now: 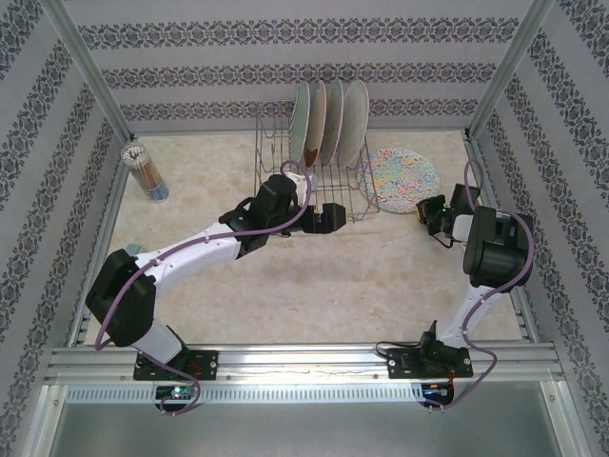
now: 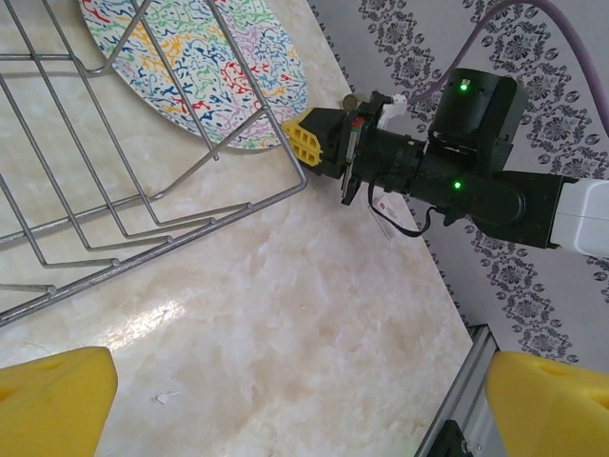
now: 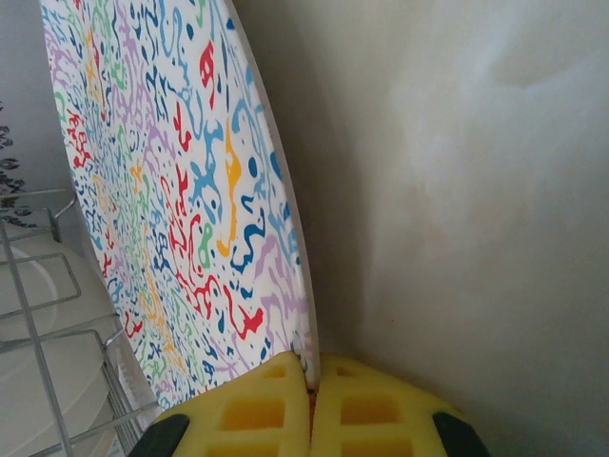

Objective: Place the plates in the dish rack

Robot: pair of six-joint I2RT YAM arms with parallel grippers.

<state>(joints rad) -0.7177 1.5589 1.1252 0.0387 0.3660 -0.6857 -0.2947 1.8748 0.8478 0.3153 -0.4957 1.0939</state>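
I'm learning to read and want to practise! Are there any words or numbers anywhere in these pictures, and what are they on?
No words or numbers can be read here.
White sticker on the right gripper: it has a red mark, but it is too small and blurred to read.
Colourful plate: the squiggles are only a pattern, not letters.

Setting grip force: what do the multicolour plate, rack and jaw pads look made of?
Multicolour plate: likely glazed ceramic or melamine; thin smooth rim, printed pattern. Dish rack: bare metal wire, glinting grey. Pads: matte yellow plastic or rubber, waffle recesses.
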